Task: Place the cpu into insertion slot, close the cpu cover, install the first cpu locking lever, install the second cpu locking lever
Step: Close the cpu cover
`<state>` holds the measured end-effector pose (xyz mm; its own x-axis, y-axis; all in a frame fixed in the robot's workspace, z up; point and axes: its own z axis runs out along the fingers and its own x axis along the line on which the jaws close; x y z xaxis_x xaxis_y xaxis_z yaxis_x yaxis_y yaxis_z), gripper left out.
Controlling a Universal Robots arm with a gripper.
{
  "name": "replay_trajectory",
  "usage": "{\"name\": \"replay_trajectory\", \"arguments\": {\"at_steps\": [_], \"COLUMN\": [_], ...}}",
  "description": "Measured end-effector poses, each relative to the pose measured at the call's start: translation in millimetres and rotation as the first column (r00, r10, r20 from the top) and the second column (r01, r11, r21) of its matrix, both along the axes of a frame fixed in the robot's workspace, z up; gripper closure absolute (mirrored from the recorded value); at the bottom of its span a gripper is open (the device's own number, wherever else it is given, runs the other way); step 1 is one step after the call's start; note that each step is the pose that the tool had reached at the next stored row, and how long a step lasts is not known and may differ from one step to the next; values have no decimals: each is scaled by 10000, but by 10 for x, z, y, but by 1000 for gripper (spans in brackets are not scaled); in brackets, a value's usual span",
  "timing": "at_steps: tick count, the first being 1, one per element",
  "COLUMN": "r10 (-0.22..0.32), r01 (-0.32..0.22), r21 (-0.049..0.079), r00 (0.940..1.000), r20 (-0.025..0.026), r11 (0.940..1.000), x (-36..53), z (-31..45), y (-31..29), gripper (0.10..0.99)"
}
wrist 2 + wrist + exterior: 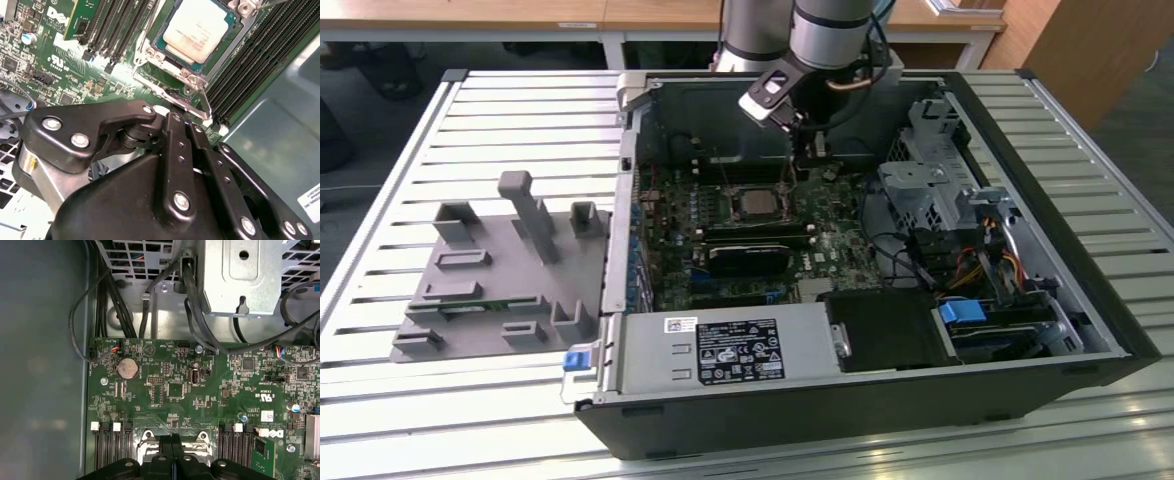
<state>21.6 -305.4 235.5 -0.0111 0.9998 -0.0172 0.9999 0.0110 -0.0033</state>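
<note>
The cpu [196, 29], a square chip with a pale silver face, lies seated in the insertion slot [227, 19] on the green motherboard; in the exterior view the cpu [758, 203] sits mid-board. The silvery cpu cover [150, 52] stands open at the socket's side. A thin silvery locking lever [167, 89] runs along the socket's edge, close to my fingertips. My gripper [181, 119] is shut, its black fingers pressed together just off that socket edge. In the first wrist view the gripper [171, 439] is over the socket's rim. In the exterior view the gripper [811, 150] hangs beyond the socket.
Black memory slots [252, 55] flank the socket. Cables [192, 305] and a metal drive cage [245, 275] stand beyond the board. The case wall [630, 180] bounds the exterior view's left; a grey power box [720, 350] sits at the front. A grey fixture [507, 270] rests outside.
</note>
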Motion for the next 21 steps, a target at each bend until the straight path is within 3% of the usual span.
{"name": "replay_trajectory", "arguments": {"at_steps": [14, 21], "r10": [0, 0], "r01": [0, 0], "r21": [-2, -2], "r00": [10000, 10000], "r20": [0, 0], "r11": [10000, 10000], "x": [-76, -183], "z": [-61, -91], "y": [0, 0], "gripper": [980, 980]}}
